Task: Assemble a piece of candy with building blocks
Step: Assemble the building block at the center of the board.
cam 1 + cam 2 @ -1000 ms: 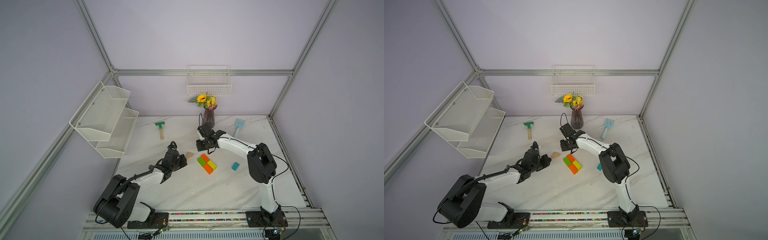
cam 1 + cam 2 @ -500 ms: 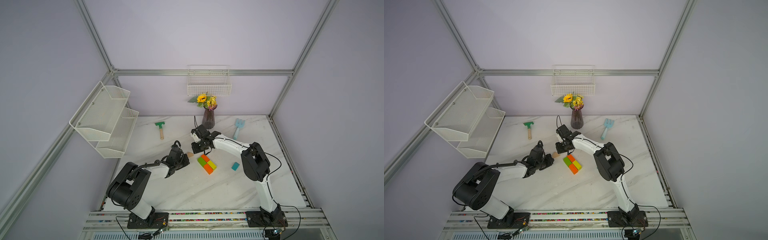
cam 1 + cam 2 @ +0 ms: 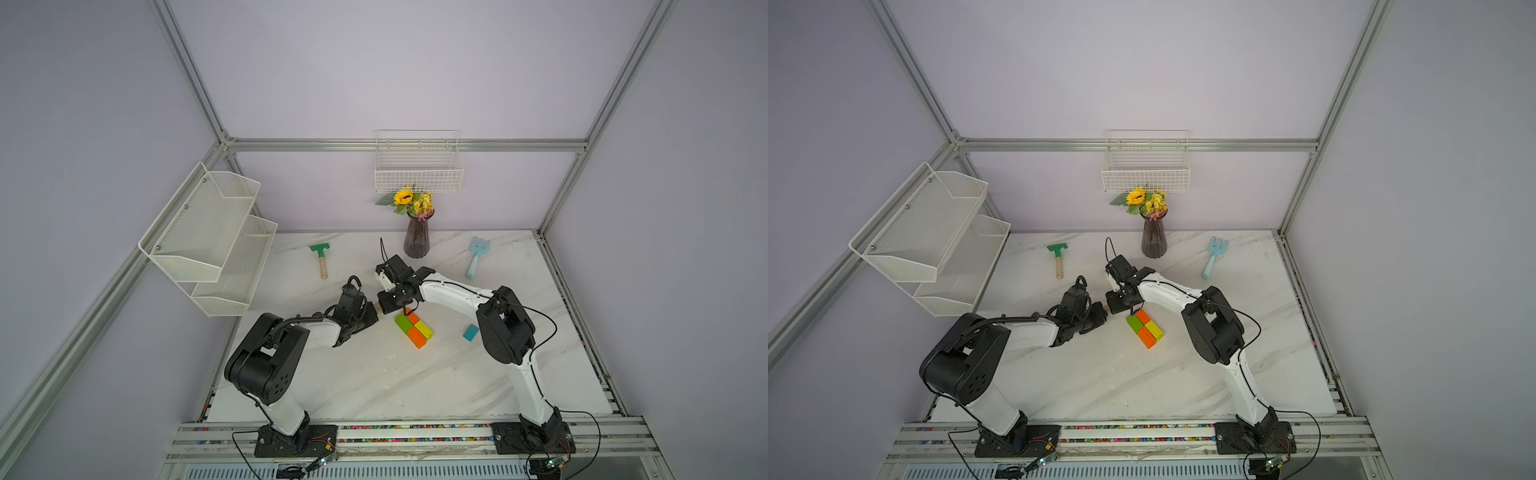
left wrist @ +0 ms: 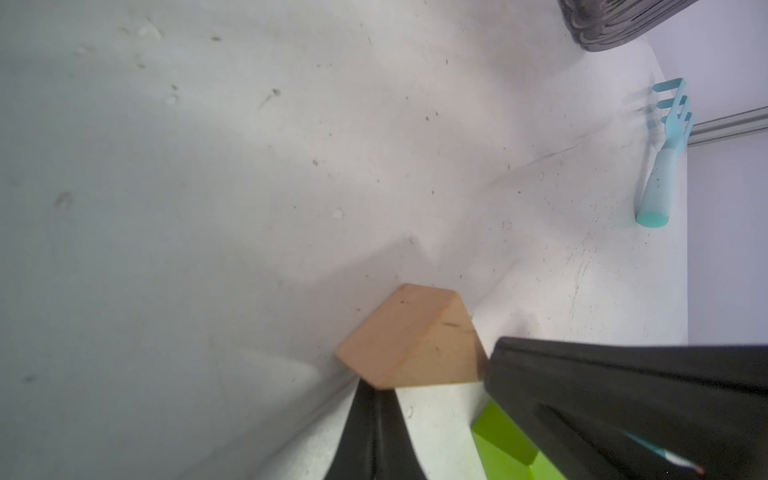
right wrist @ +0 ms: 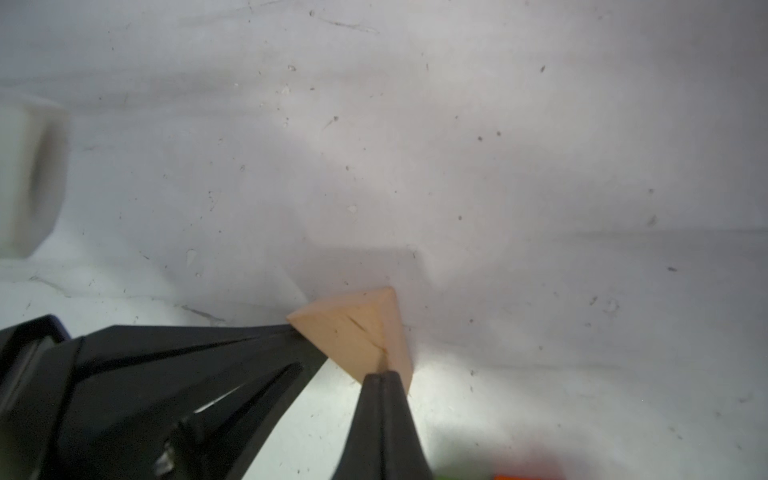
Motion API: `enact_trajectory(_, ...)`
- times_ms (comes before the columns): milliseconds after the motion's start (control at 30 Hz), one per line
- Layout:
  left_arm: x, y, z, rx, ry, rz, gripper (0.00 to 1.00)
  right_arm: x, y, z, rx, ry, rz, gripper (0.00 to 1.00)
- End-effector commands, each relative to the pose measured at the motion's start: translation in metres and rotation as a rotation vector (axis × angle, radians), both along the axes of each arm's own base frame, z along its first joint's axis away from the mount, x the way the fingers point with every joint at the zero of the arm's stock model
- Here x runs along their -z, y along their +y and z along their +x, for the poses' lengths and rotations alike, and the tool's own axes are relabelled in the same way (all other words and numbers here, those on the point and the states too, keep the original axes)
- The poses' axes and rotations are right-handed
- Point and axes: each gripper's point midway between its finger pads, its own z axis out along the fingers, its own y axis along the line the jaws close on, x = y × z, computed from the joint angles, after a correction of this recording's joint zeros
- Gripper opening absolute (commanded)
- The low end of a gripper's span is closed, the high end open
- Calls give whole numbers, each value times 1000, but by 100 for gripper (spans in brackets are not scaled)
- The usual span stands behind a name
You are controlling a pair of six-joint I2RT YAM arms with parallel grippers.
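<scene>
Left wrist view: left gripper point(image 4: 373, 392) and right gripper point(image 5: 384, 380), both closed and empty, flank tan triangle point(image 4: 411, 336) beside green block point(image 4: 503, 438). Next I'd nudge it flush.

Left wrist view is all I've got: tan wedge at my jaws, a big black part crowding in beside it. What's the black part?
Observer: That's the right arm. In both top views its jaws and the left arm's meet at the tan wedge.
Operator: Is it gripping the wedge?
Observer: No. The right wrist view shows its jaws shut, with the tip just touching the wedge.
Operator: Where's the teal piece?
Observer: The teal piece lies alone on the table, near the right arm's elbow and apart from the four-block rectangle.
</scene>
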Motion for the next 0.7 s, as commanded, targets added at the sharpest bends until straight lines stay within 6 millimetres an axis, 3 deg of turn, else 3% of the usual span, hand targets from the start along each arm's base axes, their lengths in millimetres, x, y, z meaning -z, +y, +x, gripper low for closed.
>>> enact_trajectory(0,-6,8,4,-2,-40,20,0,-19,0,11,23,-66,6,0)
enact_trajectory(133,-5,15,3,-15,-36,24,0,-23,-1,15,40,-82,7,0)
enact_trajectory(267,-6,17,7,-14,-40,27,0,-6,-3,14,41,-47,-26,0)
enact_trajectory(667,-7,2,27,8,-50,-9,0,8,2,-2,11,22,-18,0)
